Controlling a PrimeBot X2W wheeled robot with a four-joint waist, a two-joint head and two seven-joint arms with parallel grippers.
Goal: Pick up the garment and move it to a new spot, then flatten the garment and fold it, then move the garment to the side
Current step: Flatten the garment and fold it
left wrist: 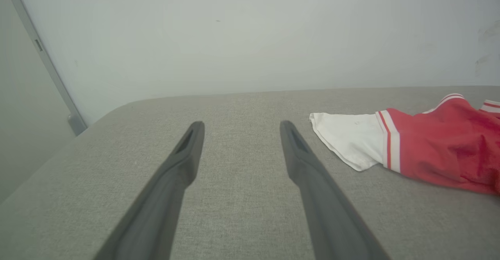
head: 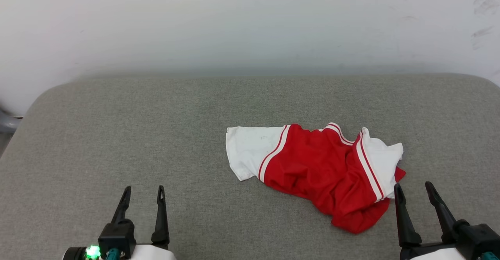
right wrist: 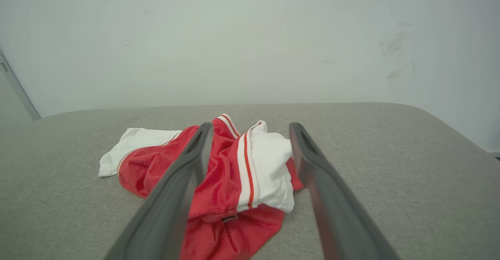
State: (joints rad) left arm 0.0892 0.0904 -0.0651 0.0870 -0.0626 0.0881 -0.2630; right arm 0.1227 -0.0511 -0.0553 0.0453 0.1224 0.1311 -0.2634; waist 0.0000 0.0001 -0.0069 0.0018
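Garment (head: 312, 170) is seen crumpled on the grey fabric surface (head: 136, 127), right of centre, just beyond and left of the right gripper (head: 413, 185). The left gripper (head: 143, 189) is held well apart at the near left. Both are spread wide, nothing held.

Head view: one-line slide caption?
Crumpled red-and-white T-shirt on a grey padded surface; left gripper and right gripper open and empty at the near edge.

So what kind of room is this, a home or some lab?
Probably a bare test room, not a home: a grey fabric-covered surface against a scuffed white wall, with a crumpled red-and-white T-shirt lying on it.
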